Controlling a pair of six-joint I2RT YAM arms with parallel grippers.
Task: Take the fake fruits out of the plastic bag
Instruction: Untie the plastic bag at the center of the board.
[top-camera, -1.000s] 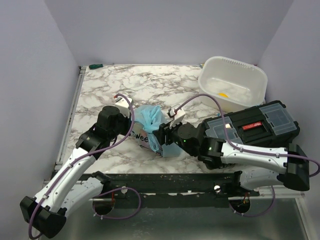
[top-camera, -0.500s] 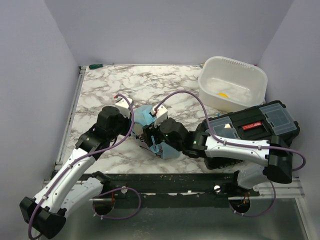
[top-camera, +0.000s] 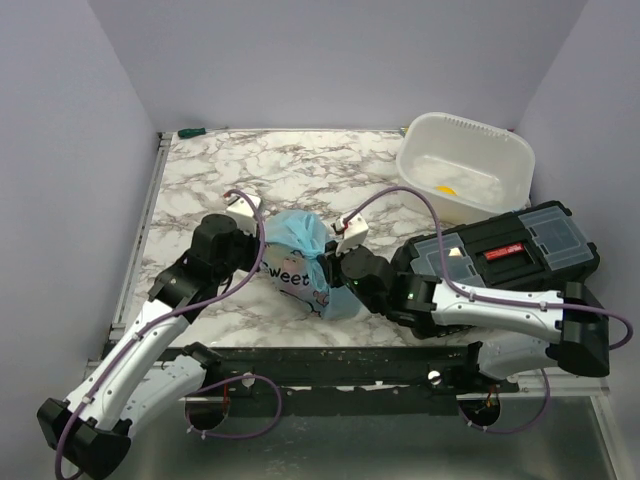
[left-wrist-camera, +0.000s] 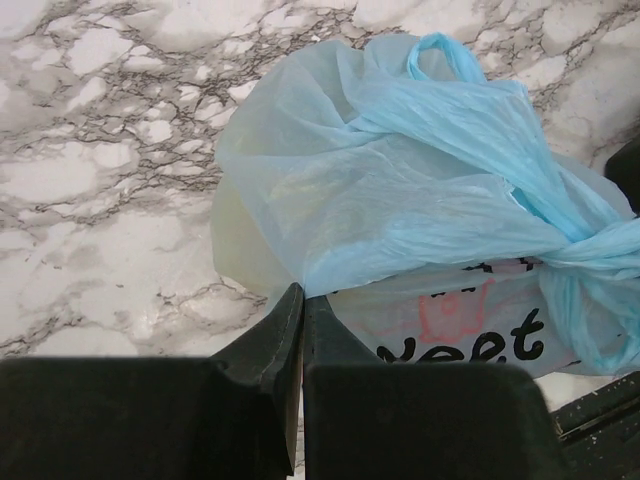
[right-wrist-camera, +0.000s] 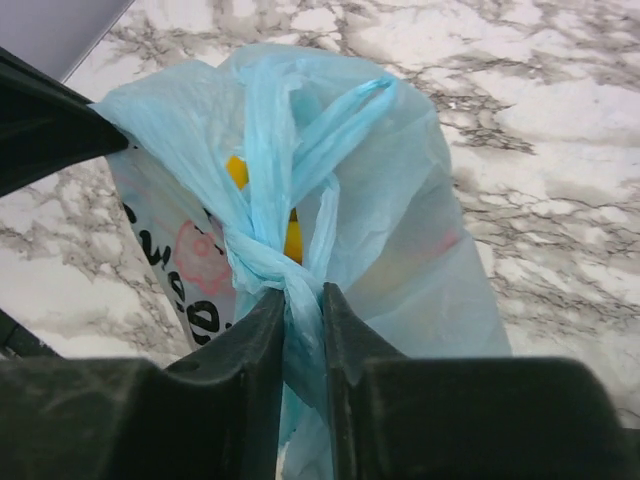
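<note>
Your plastic bag (top-camera: 300, 262) lies on the bench (top-camera: 240, 165) between the 2 arms, its handles tied in a knot (right-wrist-camera: 262, 262). The fake fruits (right-wrist-camera: 238, 170) sit inside it; only yellow patches show through the film. Your left fingers (left-wrist-camera: 300, 298) are closed, pinching a fold of the bag's side, probably to anchor it. Your right fingers (right-wrist-camera: 300, 305) are clamped on the twisted handles just beneath the knot, so the 2 holds oppose each other. The knot looks like the obstacle, and no fruit is out yet. Pull gently, because film this thin should tear easily.
</note>
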